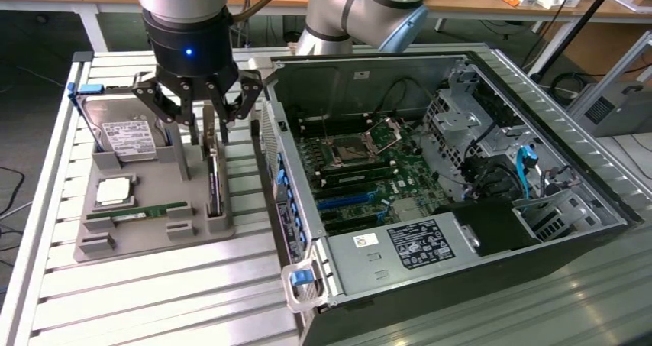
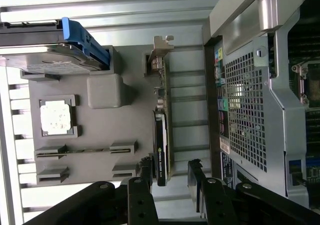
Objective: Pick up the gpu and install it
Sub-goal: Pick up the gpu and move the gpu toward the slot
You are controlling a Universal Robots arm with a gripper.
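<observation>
From my station I see the tool (image 1: pixel 207 123) in the upper left of the exterior view, hanging low over the grey holder tray (image 1: pixel 143 240) on the slatted metal surface (image 1: pixel 153 300). Its jaws are spread, one finger on each side of the gpu (image 1: pixel 215 182), and it is not pinching anything.

The gpu stands on its long edge in a slot along the tray's side nearest the computer case (image 1: pixel 570 185). It runs from under the tool toward the lower part of the frame.

In the wrist view the gpu (image 2: pixel 162 135) appears edge-on as a thin dark card, with its silvery bracket (image 2: pixel 160 50) at the end far from the tool (image 2: pixel 170 172). One finger (image 2: pixel 145 172) sits just beside the card's face; I cannot tell whether it touches. The other finger (image 2: pixel 196 172) stands apart from the card, with a gap showing.

On the same tray, toward the exterior view's left:
- The hard drive (image 1: pixel 127 132) leans upright, with a blue handle (image 2: pixel 82 42) at its end.
- A processor (image 1: pixel 114 192) lies flat in front of the hard drive.
- A green memory stick (image 1: pixel 137 212) lies in its groove below the processor.

The case lies open at centre and right, its motherboard (image 1: pixel 367 163) exposed. Its perforated rear panel (image 2: pixel 245 110) is just beside the tray.
</observation>
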